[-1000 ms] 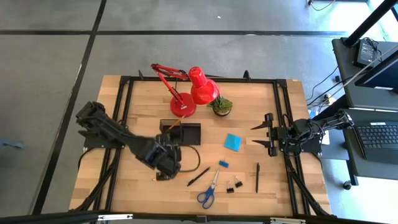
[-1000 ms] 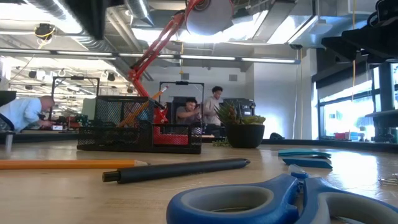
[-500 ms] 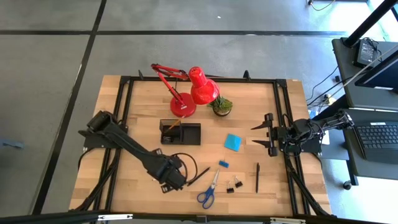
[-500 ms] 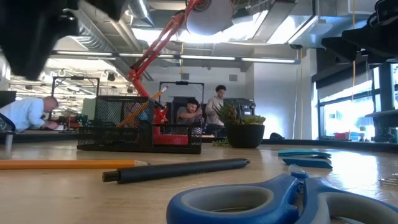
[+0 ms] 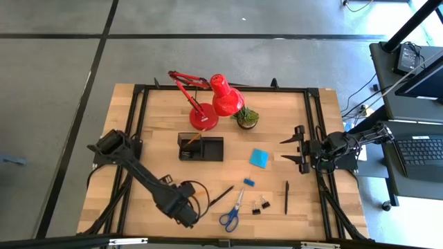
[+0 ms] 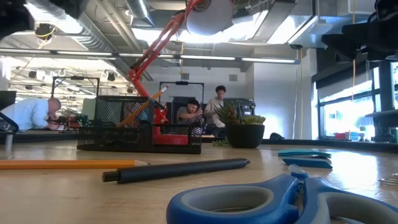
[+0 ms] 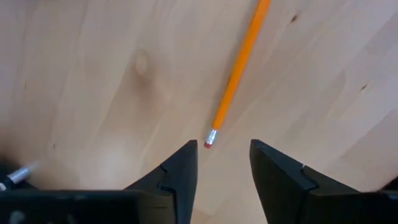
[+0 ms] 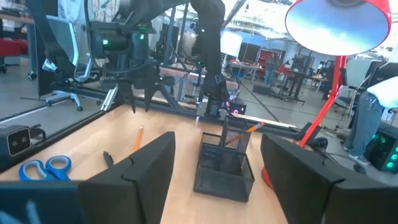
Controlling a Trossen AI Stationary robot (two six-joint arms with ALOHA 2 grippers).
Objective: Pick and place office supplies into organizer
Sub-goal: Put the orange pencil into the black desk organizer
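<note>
Left gripper (image 5: 185,216) hangs low over the front part of the table (image 5: 159,111), close to the front edge. Its two fingers (image 7: 177,177) stand apart with a narrow gap and hold nothing. In the left wrist view, an orange pencil (image 7: 236,76) lies on the bare wood, and its eraser end is just before the gap between the fingers, not touching them. Around this pencil the wood is free on both sides.

Right gripper (image 5: 291,149) waits at the right side of the table, with its jaws wide apart and nothing between them. It points toward the middle, where there is much open wood.

From above, the organizer (image 5: 201,147) stands near the middle, in front of the red lamp (image 5: 214,100), with a small plant (image 5: 247,117) beside the lamp. Between the organizer and the right gripper lies the blue note pad (image 5: 259,158). Nearer the front edge are a black pen (image 5: 221,196), the blue scissors (image 5: 232,212), a small blue eraser (image 5: 248,182), the binder clips (image 5: 260,205) and a second black pen (image 5: 286,196).

From above, the left arm hides the pencil, but the low view shows it (image 6: 68,164) lying flat near the pen (image 6: 177,170). Only the low view shows people seated in the room behind the organizer (image 6: 140,132).
</note>
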